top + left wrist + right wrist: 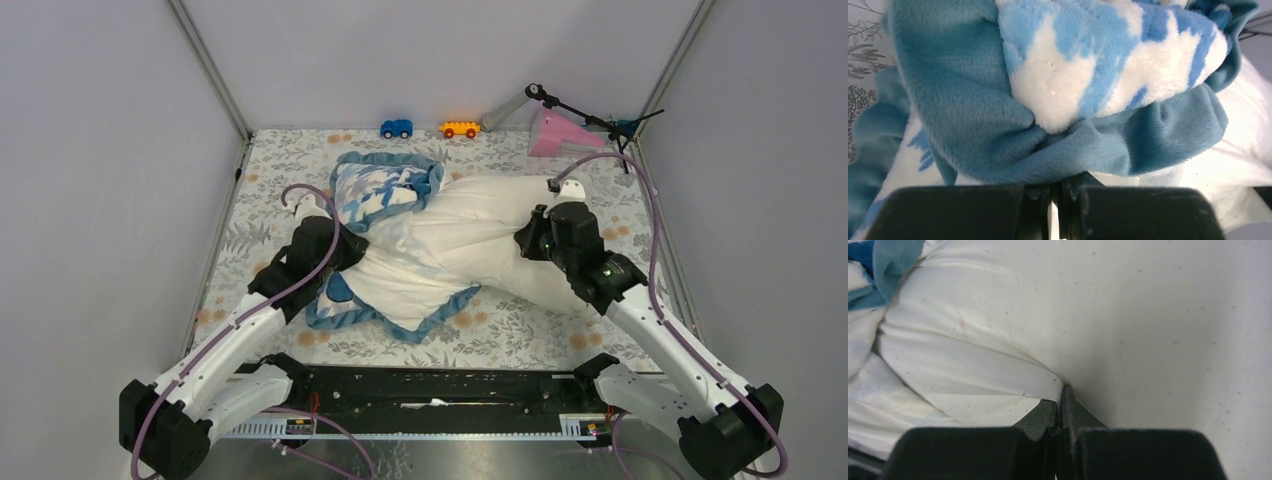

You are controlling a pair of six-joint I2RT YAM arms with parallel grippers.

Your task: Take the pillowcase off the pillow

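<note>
Top view: the pillow (480,225) lies across mid-frame, from centre out to the right. The pillowcase (385,190) is bunched over its left end, print side up, w/ the rest spread white side up toward lower centre, blue edging along the border. The left gripper (1058,192) is closed, pinching pillowcase fabric right under the bunch. The right gripper (1061,402) is closed too, nipping a fold of the pillow's cream cloth. A blue toy car (397,128) & an orange toy car (459,129) sit top centre on the table (520,330).
</note>
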